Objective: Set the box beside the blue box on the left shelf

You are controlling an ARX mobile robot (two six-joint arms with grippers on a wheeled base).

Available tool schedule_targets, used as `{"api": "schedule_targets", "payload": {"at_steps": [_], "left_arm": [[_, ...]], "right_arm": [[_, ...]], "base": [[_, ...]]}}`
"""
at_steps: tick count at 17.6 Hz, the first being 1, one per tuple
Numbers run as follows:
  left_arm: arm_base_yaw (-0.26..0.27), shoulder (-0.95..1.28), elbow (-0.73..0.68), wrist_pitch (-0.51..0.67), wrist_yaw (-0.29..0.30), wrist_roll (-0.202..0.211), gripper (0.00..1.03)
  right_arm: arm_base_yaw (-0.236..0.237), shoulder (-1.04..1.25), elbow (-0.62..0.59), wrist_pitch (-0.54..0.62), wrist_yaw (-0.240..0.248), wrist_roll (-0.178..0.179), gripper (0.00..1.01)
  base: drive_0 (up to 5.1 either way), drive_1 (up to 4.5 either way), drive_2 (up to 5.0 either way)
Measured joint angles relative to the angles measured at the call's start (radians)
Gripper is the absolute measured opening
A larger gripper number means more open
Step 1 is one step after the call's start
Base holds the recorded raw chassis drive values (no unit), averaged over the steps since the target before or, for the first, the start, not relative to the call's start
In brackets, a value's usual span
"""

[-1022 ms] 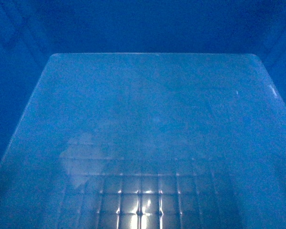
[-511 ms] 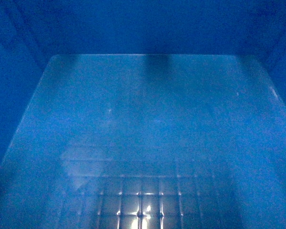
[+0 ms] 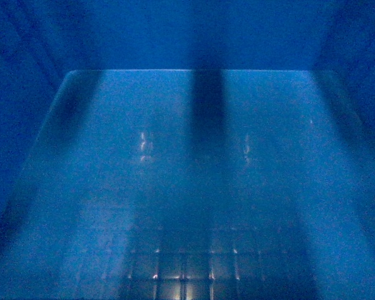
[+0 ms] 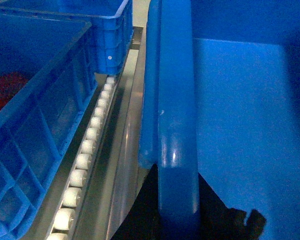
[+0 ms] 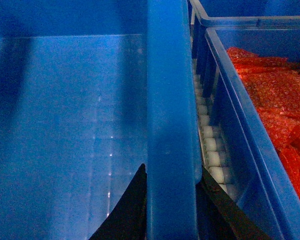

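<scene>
**A:** Anyone make out what was on the far left in the left wrist cam?

**B:** Yeah, a neighbouring blue crate (image 4: 35, 115) with ribbed walls and something red inside, and a second blue crate (image 4: 97, 30) right behind it. Just beside them ran a line of white rollers (image 4: 85, 150) along a metal rail (image 4: 122, 145), so that was the left shelf. Right of the rail was the box (image 4: 177, 125), its thick rim running straight up the frame.

**A:** And the left pincer (image 4: 177, 215)?

**B:** Dark fingers (image 4: 140, 210) sat on either side of that rim, one outside the wall and one inside, so it was clamped onto the box's left rim.

**A:** Head cam was useless for me, all blue.

**B:** It was looking down into the box, nothing else. You could see the glossy floor (image 3: 194, 187) with the grid embossing near the bottom edge and dark bands of shadow across it.

**A:** Right side?

**B:** Same story mirrored. The right pincer (image 5: 172, 210) had black fingers (image 5: 130, 205) straddling the box's right rim (image 5: 172, 100), gripping it. Right of that, more white rollers (image 5: 212, 150) in the gap, then a blue crate (image 5: 250, 150) filled with red packets (image 5: 275, 90), with another crate's edge behind it. The box sat close beside that crate; I couldn't tell if its bottom rested on the rollers.
</scene>
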Motion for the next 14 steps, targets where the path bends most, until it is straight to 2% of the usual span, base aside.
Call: {"api": "schedule_targets", "payload": {"at_steps": [14], "left_arm": [[0.000, 0.000, 0.000, -0.001, 0.000, 0.000, 0.08]], "right_arm": [[0.000, 0.000, 0.000, -0.001, 0.000, 0.000, 0.20]], "base": [[-0.1, 4.25, -4.4]]}}
